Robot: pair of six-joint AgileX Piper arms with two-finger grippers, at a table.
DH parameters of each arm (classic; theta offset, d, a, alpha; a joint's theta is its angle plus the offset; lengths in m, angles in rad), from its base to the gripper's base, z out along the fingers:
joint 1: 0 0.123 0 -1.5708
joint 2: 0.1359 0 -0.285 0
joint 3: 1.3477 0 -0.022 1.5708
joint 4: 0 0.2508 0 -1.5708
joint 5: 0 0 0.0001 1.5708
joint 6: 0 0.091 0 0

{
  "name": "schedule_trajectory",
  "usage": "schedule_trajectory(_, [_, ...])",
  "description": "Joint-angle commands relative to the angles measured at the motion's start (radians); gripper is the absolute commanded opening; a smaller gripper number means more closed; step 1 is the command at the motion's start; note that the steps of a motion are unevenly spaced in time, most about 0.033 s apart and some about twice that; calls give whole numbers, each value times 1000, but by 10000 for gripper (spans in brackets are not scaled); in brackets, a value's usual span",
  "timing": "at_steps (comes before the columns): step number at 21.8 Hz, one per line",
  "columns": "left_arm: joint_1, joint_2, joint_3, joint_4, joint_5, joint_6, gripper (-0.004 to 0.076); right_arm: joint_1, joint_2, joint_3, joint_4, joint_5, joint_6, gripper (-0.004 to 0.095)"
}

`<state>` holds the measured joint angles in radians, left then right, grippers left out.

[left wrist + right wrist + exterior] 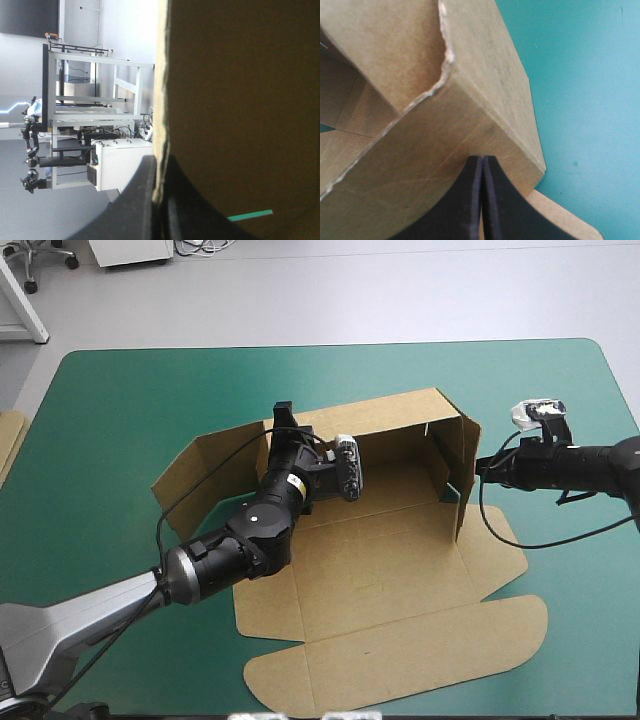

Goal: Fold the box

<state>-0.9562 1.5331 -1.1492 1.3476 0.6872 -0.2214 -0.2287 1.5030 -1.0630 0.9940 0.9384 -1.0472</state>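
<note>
Teal-green tabletop [130, 400], holding one brown box [380, 570] at centre, partly raised. Back wall [395, 430] and right wall [466, 475] upright; left flap [205, 475] spread outward; front panels [400, 655] flat toward the near edge. Grip: left jaws clamped on the back wall's left end, board between them; right jaws closed to a point against the right wall's outer face. Spare board [8, 445] at the left edge.

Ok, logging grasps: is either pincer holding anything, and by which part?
The left pincer grips the box by its back wall's top edge; right pincer, shut, holds nothing, tips against the side wall.
</note>
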Motion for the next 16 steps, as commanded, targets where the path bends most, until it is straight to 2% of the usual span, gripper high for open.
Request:
schedule_trajectory(1, [-4,-36,12,146,-16,-96,-10,-7,-66,32,120,-31,-130,-18])
schedule_trajectory(5, [-4,-36,41,184,-20,-160,-10,-7,-69,74,168,-38,-243,13])
schedule_trajectory(7, [-4,-36,45,199,-22,-179,-10,-7,-69,104,184,-38,-331,121])
schedule_trajectory(9, [-4,-36,58,242,-22,-226,-10,-7,-69,113,189,-4,-420,324])
schedule_trajectory(11, [-4,-36,75,244,-36,-229,-10,-7,-69,113,210,13,-474,450])
schedule_trajectory(13, [-4,-36,87,246,-40,-230,-10,-7,-65,113,226,13,-509,542])
schedule_trajectory(16, [-5,-36,87,251,-45,-237,-10,-3,-65,113,265,2,-598,569])
